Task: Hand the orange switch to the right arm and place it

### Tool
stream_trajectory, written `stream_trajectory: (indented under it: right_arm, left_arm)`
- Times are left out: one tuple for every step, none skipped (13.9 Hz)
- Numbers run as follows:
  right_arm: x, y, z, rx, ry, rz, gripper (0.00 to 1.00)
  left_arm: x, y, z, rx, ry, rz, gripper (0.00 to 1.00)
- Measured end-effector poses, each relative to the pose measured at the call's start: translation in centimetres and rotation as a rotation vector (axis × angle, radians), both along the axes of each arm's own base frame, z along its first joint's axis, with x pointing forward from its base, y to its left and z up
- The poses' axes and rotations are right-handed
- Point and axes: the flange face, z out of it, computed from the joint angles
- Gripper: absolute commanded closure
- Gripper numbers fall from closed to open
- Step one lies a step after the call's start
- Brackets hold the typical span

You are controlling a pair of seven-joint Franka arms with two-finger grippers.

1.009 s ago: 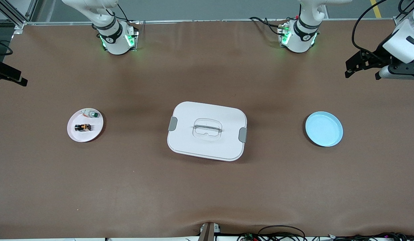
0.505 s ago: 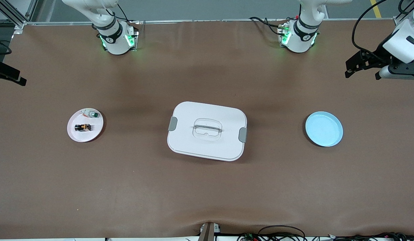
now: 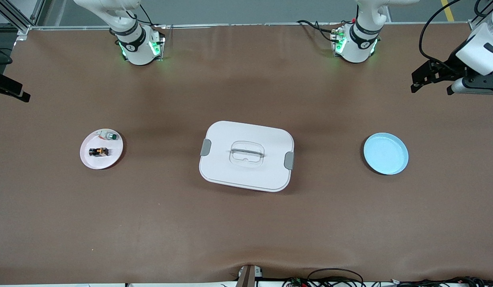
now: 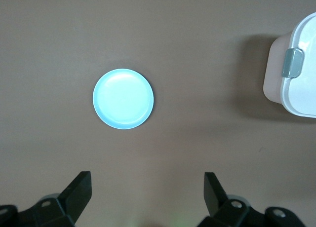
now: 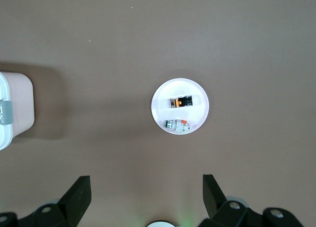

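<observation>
On white plate (image 3: 110,159): orange switch (image 3: 99,151), beside green-capped part (image 3: 110,136).
Right gripper (image 5: 146,187): fingers spread, empty, high above the plate, well apart from the switch.
Middle: lidded white box (image 3: 246,156).
Left gripper (image 4: 148,187): spread, above blue plate (image 3: 385,154).

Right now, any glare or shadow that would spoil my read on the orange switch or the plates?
Front view: orange switch small but clear on the white plate; soft shadows by the box. Right wrist view: switch clear, no glare. Left wrist view: blue plate brightly washed out at its middle.
</observation>
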Motion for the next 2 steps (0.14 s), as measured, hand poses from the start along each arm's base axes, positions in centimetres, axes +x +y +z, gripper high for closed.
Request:
stream_trajectory:
  right_arm:
    - [0.07,-0.09,0.09,-0.006,-0.008,-0.001,0.0]
    - [0.16,-0.2,0.21,-0.014,-0.018,-0.003,0.0]
  left_arm:
    - [0.0,0.0,0.0,0.0,0.0,0.0,0.0]
    - [0.0,0.0,0.0,0.0,0.0,0.0,0.0]
